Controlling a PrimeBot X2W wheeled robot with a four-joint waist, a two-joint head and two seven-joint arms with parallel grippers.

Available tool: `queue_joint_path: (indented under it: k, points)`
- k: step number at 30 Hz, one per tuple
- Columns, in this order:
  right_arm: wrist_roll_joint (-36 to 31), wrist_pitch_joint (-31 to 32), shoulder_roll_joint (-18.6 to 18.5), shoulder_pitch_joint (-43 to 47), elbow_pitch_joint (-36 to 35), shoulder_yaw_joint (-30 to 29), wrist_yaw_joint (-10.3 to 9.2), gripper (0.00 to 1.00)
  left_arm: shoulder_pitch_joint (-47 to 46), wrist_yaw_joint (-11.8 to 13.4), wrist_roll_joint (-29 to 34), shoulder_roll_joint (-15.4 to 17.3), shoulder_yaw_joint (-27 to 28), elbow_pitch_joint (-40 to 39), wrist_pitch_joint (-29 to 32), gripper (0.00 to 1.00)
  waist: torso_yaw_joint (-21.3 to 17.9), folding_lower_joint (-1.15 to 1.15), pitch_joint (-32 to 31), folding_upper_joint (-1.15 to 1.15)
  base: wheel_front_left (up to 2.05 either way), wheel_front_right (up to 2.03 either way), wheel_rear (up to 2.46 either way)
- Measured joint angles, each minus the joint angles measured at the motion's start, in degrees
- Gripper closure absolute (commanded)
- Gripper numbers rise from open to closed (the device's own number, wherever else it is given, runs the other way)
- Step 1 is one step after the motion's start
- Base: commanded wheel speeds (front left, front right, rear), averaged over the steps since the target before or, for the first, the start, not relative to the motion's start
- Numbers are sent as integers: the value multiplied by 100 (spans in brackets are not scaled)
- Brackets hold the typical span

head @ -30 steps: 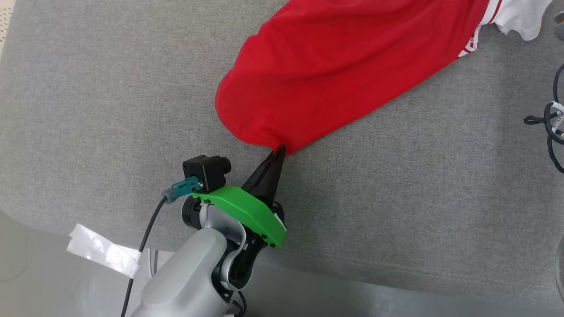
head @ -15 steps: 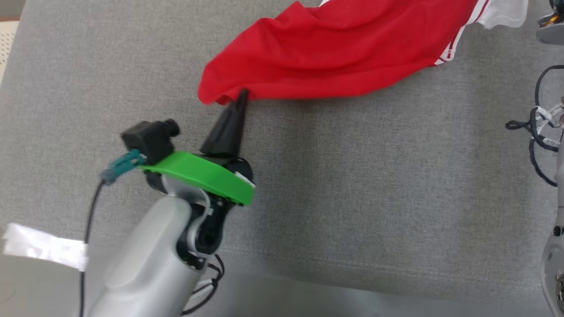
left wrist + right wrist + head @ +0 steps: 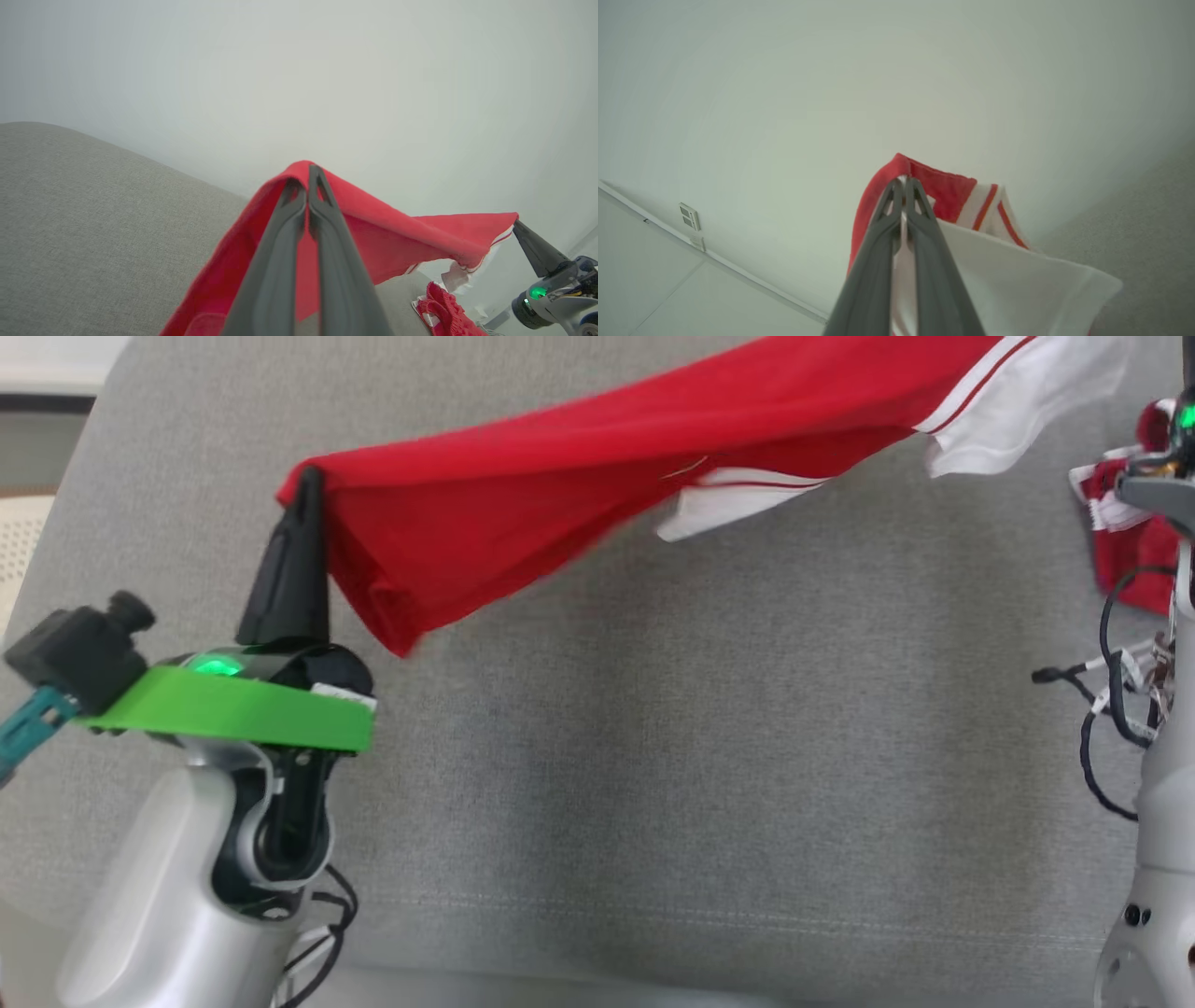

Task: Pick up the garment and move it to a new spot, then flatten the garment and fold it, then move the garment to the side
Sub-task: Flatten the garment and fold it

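Note:
The garment (image 3: 579, 476) is a red shirt with white, red-striped parts. It hangs stretched in the air above the grey cushioned surface (image 3: 653, 756), from the left of the head view up to the top right. My left gripper (image 3: 305, 481) is shut on its red left corner, and the left wrist view shows that gripper (image 3: 306, 175) pinching a red fold (image 3: 387, 238). My right gripper (image 3: 903, 183) is shut on the red and white end (image 3: 943, 191). Its dark tip (image 3: 516, 225) also meets the far corner in the left wrist view.
A second red and white cloth (image 3: 1134, 551) lies bunched on the surface by the right arm, whose black cables (image 3: 1111, 709) loop beside it. A pale wall (image 3: 784, 93) with a socket plate (image 3: 689, 216) stands behind.
The head camera has tilted. My left gripper has risen with the garment's corner, lifting the cloth off the surface, and the cloth now spans taut between the two grippers.

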Motion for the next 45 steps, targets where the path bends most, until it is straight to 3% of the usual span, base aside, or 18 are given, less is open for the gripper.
queue_joint_path:
  k: [13, 16, 21, 27, 29, 36, 41, 45]
  points:
    - [1141, 214, 377, 1881, -1806, -189, 19, 100, 1093, 253, -244, 658, 530, -1429, 127, 100, -399, 0, -995, 0, 0, 0, 0]
    - [1515, 256, 397, 2221, -2418, -255, -126, 100, 1424, 270, -255, 797, 564, -1828, 269, 100, -511, 0, -1198, 0, 0, 0, 0]
    - [1798, 389, 398, 2999, -3733, -257, -583, 100, 1936, 378, -307, 1027, 783, -2764, 522, 100, -712, 0, -1431, 0, 0, 0, 0]
    - [2263, 368, 400, 3505, -5087, -313, -1051, 100, 2448, 415, -349, 1155, 1194, -3570, 700, 100, -896, 0, -1342, 0, 0, 0, 0]
    - [2399, 321, 398, 3672, -5319, -313, -1129, 100, 2574, 417, -357, 1159, 1307, -3684, 769, 100, -921, 0, -1243, 0, 0, 0, 0]
    - [2747, 203, 403, 4061, -5319, -107, -1176, 100, 2855, 417, -645, 1058, 1483, -3631, 988, 100, -954, 0, -838, 0, 0, 0, 0]
    - [2793, 90, 407, 4270, -4775, 21, -1220, 100, 2884, 417, -762, 980, 1472, -3211, 1293, 100, -980, 0, -459, 0, 0, 0, 0]
    - [2452, -26, 410, 4269, -4097, 142, -1220, 100, 2735, 417, -798, 979, 1394, -2679, 1611, 100, -994, 0, -63, 0, 0, 0, 0]
